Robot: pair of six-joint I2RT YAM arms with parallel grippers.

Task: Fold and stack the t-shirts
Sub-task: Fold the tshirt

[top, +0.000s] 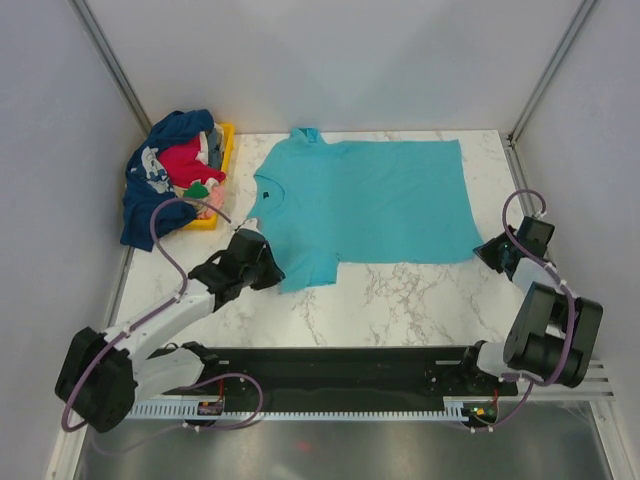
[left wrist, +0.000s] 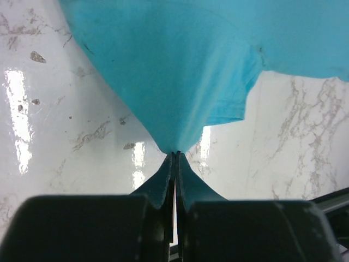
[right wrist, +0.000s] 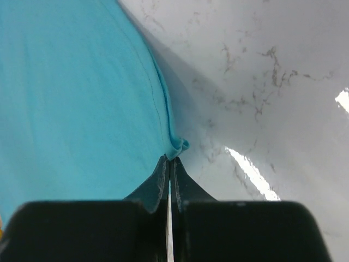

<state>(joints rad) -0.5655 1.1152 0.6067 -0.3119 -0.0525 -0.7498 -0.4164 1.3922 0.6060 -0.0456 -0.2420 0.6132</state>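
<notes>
We find the left gripper (left wrist: 175, 155) clamped on a sleeve of the teal t-shirt (top: 370, 205) and the right gripper (right wrist: 169, 160) clamped on its hem corner, with the shirt spread flat between them. We judge that no fold is made yet. The other shirts (top: 175, 175) lie heaped on the yellow tray (top: 226, 140) beyond the left gripper, unstacked.

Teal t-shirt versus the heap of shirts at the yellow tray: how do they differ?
The teal t-shirt lies spread flat on the table; the heap of shirts is bunched on the yellow tray. The teal t-shirt is one plain colour; the heap mixes navy, red and grey. The left gripper and right gripper each pinch the teal t-shirt; neither touches the heap. Neither is folded.
</notes>
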